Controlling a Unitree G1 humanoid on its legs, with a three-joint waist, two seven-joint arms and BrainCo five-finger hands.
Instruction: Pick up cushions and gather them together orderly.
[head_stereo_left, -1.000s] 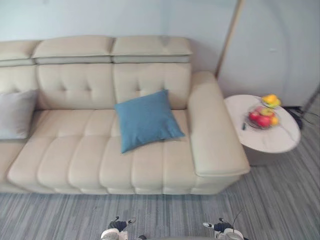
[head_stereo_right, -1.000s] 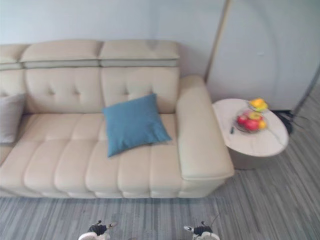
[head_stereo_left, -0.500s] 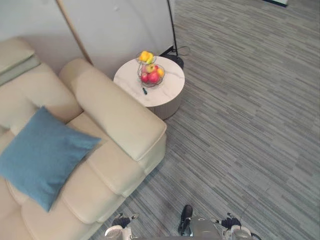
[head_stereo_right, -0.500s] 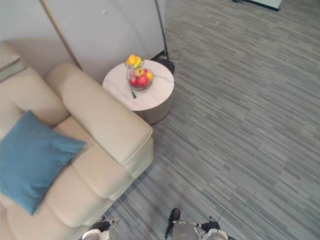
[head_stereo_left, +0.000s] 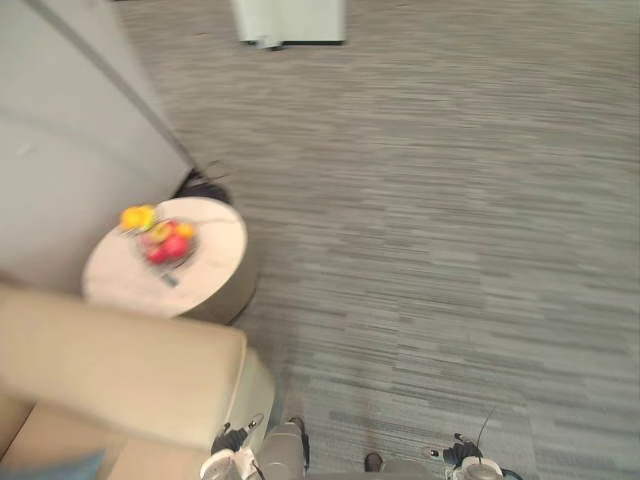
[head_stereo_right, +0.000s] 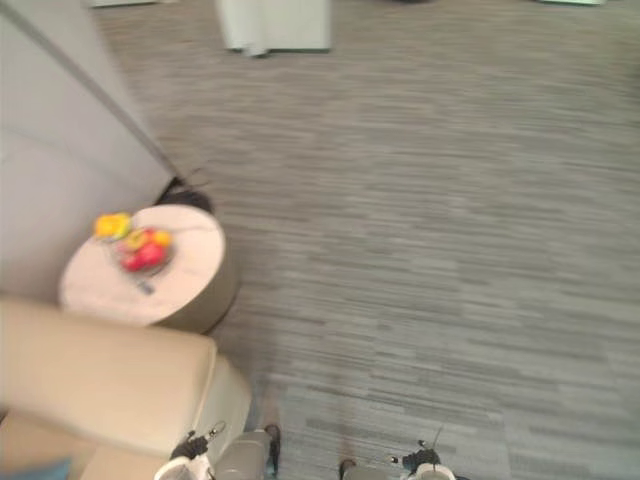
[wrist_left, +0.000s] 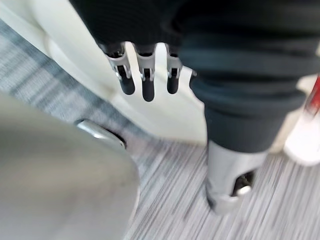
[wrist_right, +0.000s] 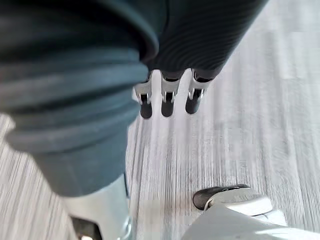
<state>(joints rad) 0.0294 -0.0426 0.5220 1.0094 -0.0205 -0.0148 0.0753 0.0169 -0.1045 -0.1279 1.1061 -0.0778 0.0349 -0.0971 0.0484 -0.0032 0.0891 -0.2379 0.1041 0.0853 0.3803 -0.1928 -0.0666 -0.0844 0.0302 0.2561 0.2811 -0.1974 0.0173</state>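
Note:
A sliver of the blue cushion (head_stereo_left: 55, 468) shows at the lower left corner, on the seat of the cream sofa (head_stereo_left: 110, 360), whose armrest fills that corner. My left hand (wrist_left: 145, 82) hangs with its fingers straight beside the sofa's cream side (wrist_left: 70, 50), holding nothing. My right hand (wrist_right: 167, 100) hangs over the grey striped floor, fingers straight and empty. Both hands are well away from the cushion.
A round white side table (head_stereo_left: 120, 285) stands past the armrest with a bowl of fruit (head_stereo_left: 163, 240) on it. A dark lamp base (head_stereo_left: 205, 185) sits by the grey wall behind it. A white piece of furniture (head_stereo_left: 290, 20) stands far off across the open floor.
The camera has swung far to the right: the sofa and blue cushion have slid off to the lower left, and open floor now takes up most of the eye views.

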